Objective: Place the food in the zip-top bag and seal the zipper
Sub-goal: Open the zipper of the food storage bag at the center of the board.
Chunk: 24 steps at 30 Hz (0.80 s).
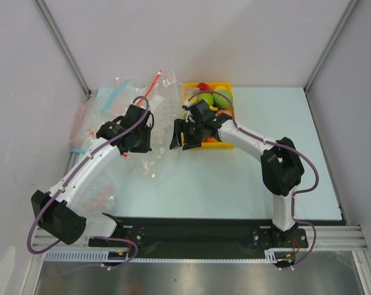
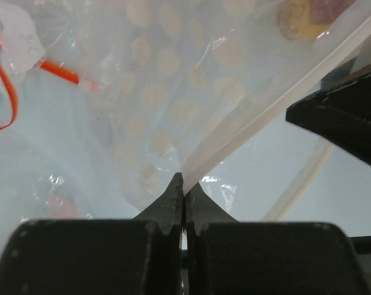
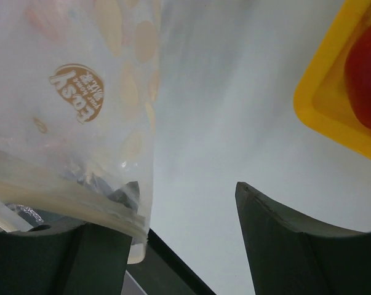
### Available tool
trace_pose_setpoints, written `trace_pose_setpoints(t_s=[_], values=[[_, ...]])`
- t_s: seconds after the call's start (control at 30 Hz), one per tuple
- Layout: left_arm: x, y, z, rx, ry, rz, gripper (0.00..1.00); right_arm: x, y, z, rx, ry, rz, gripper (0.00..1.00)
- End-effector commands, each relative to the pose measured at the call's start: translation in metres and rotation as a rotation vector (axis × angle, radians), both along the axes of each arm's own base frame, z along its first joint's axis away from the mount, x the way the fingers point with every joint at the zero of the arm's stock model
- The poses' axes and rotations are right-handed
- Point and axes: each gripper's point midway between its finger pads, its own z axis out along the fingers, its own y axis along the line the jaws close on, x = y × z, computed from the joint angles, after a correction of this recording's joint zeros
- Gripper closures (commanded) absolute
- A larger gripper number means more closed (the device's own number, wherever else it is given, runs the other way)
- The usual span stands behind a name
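one dotted bag: left fingers pinched shut on its zipper; right fingers spread apart, bag edge draped over one. red fruit in yellow tray.

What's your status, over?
Left hand shut on zipper of dotted bag. Right hand open, bag draped over one finger. Food in yellow tray, not yet bagged.

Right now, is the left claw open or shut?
Shut: in the left wrist view the left claw has its fingertips together, pinching the dotted bag at its pale zipper strip.
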Motion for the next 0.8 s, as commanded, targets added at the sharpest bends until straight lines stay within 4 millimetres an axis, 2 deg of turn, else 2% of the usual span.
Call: trace_pose_setpoints(t_s=[0.0, 0.2, 0.37, 0.5, 0.77], values=[[0.026, -0.029, 0.023, -0.145, -0.102, -0.023, 1.00, 0.000, -0.011, 0.001, -0.015, -0.007, 0.009, 0.29], [0.037, -0.030, 0.031, -0.110, -0.117, -0.046, 1.00, 0.009, -0.033, 0.009, 0.001, -0.018, -0.038, 0.28], [0.045, -0.035, 0.026, -0.095, -0.096, -0.059, 1.00, 0.011, -0.034, 0.041, 0.098, -0.088, -0.021, 0.27], [0.050, -0.038, 0.023, -0.092, -0.085, -0.069, 1.00, 0.024, -0.043, 0.062, 0.143, -0.125, -0.056, 0.26], [0.059, -0.041, 0.018, -0.070, -0.078, -0.085, 1.00, 0.043, -0.069, 0.076, 0.138, -0.214, -0.093, 0.25]])
